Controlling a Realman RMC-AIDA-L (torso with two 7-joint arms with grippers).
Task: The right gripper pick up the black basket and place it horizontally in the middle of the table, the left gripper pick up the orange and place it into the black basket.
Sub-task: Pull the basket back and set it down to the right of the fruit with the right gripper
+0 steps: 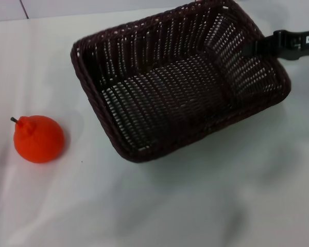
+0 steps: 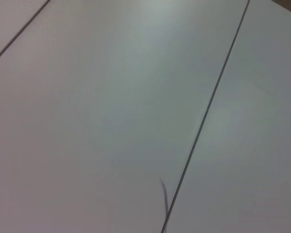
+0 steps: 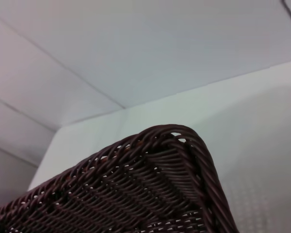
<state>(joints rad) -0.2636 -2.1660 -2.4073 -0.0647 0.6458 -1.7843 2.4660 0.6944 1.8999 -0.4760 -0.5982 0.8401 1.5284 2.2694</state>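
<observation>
White table (image 1: 195, 206) holds orange (image 1: 38, 139) beside black basket (image 1: 180, 82), head view only.

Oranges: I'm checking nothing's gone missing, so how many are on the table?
1. The orange sits on the table at the robot's left, apart from the black basket, which holds no fruit.
</observation>
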